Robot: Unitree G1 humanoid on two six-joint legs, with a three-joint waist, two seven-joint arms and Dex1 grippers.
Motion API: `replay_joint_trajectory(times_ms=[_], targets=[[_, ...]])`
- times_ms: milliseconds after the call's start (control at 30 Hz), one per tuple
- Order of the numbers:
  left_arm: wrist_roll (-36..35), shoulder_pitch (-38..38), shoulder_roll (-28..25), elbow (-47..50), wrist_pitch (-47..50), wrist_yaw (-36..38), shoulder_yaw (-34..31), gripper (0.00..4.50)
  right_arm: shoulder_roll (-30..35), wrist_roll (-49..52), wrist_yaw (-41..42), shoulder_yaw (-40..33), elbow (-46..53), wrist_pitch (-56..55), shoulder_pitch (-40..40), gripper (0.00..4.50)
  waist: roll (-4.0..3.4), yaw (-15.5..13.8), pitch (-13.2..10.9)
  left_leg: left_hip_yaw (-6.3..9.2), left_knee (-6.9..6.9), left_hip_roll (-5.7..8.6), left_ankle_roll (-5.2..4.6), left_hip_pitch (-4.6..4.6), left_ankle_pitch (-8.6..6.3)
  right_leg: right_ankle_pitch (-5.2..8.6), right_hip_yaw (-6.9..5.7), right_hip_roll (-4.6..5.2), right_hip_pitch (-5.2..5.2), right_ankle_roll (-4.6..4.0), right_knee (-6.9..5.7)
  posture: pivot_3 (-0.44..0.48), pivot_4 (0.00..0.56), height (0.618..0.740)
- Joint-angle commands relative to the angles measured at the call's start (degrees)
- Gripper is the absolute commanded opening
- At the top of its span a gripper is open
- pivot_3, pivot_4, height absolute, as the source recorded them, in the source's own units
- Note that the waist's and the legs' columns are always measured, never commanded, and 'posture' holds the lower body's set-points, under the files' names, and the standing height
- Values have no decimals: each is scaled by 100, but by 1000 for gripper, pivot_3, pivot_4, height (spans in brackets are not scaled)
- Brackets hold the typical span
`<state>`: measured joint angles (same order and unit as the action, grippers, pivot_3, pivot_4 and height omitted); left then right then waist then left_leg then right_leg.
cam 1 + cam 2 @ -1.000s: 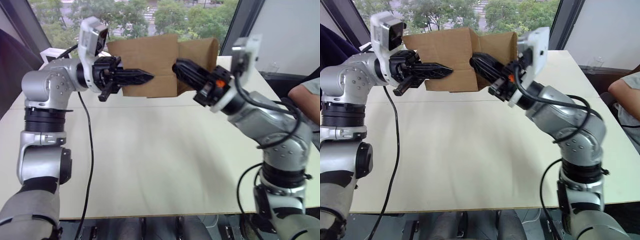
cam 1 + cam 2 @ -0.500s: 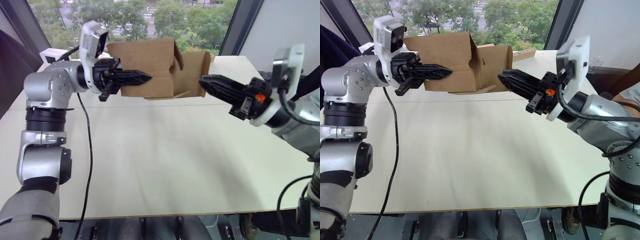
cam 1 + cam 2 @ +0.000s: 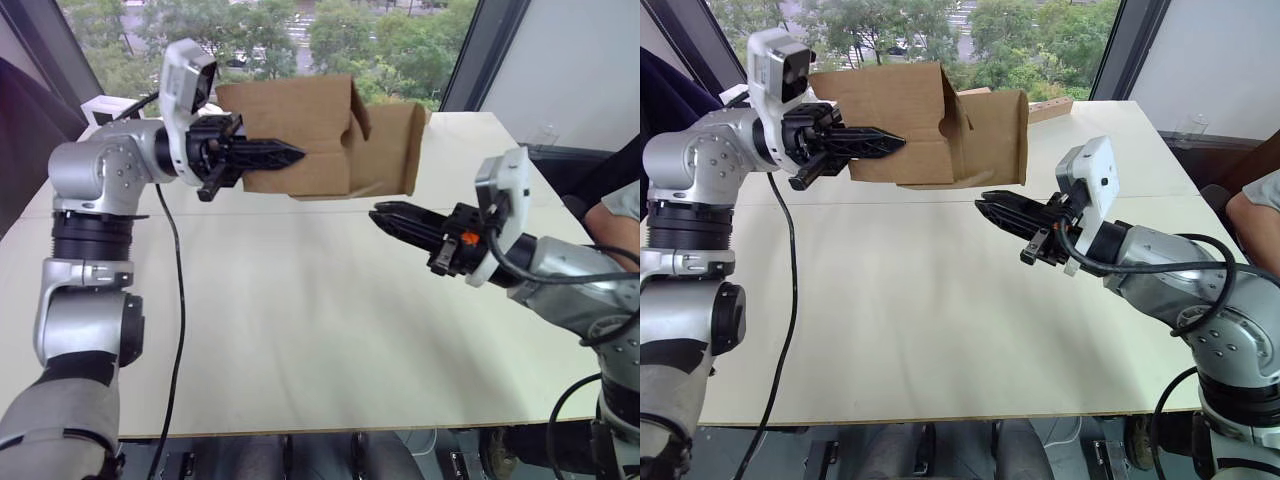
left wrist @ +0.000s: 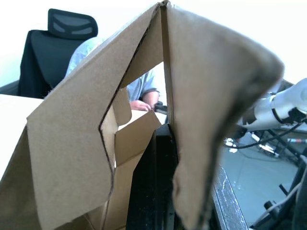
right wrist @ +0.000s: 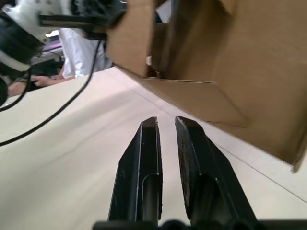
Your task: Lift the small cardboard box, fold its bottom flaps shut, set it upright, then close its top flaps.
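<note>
- Left eye view: the left claw (image 3: 285, 155) holds the small cardboard box (image 3: 300, 135) up in the air, over the far part of the worktop (image 3: 300, 330). Its 2 fingers are pinched on 1 wall of the box. The flaps at the box's open end (image 3: 385, 150) hang loose and are not folded shut.
- Right eye view: the right claw (image 3: 988, 208) is below the box and a little toward the robot, apart from it. It holds nothing, and its 2 fingers are almost together.
- Left wrist view: the box wall bends over the dark finger (image 4: 158, 182), and loose flaps show inside. A person sits far behind.
- Right wrist view: the 2 black fingers (image 5: 144, 167) show a thin gap between them. They point up at the underside of the box, with a flap just above.
- What could go wrong: the box is held by 1 thin wall. I think a hard push on a flap could twist the box or pull it out of the left claw. The flaps could also spring back open if they are pushed in the wrong order.
</note>
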<state>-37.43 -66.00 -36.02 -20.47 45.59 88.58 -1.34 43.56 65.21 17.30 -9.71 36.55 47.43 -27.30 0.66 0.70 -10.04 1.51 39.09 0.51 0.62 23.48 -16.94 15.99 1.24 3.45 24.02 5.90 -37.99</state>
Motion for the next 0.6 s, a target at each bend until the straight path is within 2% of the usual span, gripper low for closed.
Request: replay_joint_trajectory(times_ms=[33,600], targets=[[-150,44,-127,305,108,50,-91,0,-82,-151,85,-81,-20,-196,-160,567,0,6,0,0,0,-1,0,0,0,0,0,-1,0,0,0,0,150,740],[-271,212,2,596,260,-70,-76,0,-855,-272,77,448,-89,-230,-608,567,0,11,0,0,0,-1,1,0,0,0,0,0,1,0,-1,0,150,740]])
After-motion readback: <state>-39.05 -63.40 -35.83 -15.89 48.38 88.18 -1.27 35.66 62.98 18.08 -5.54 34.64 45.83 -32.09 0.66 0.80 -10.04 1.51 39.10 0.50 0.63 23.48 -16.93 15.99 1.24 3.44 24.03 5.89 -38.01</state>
